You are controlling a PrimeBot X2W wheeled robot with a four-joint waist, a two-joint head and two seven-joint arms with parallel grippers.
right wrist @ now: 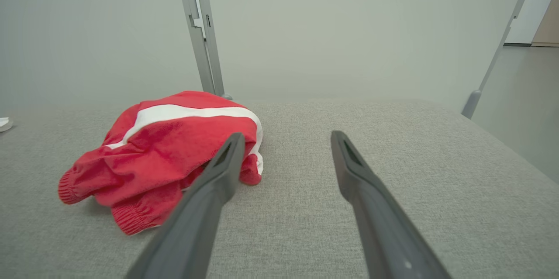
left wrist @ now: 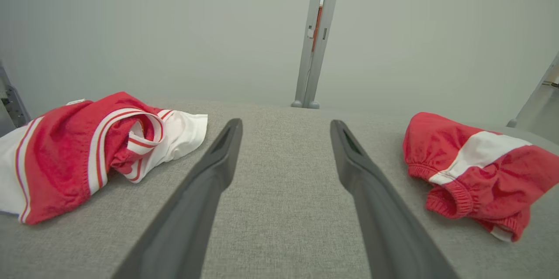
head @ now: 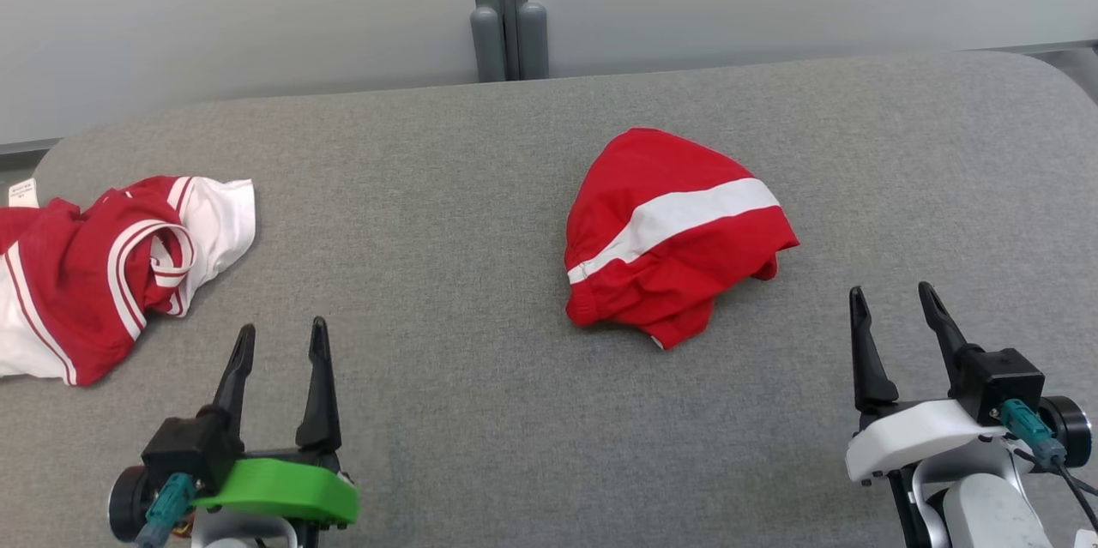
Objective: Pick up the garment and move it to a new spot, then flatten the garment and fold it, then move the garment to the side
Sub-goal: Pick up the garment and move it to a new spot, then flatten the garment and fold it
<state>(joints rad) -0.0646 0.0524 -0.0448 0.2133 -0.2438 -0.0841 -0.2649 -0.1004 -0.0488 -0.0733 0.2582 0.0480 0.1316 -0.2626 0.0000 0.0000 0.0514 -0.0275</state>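
Near the middle of the grey padded surface (head: 480,411), a little toward its right edge, the red garment with a white stripe (head: 678,231) is seen lying crumpled in a loose mound, and it is taken to be the one meant. Nothing is held: the right gripper (head: 890,289) is poised by the near edge, just right of the mound, jaws parted and empty, and the left gripper (head: 282,327) is likewise spread and empty, well apart from it. Since the folds are bunched, a pinch closed on the top layer alone could let the cloth slip or unfurl lopsided. A red-and-white garment (head: 94,274) at the left edge could be mistaken for the target. Its outer part is cut off in the head view. How the mound's layers are tucked underneath cannot be made out, and in the right wrist view part of it is covered by one of that gripper's fingers (right wrist: 205,200).
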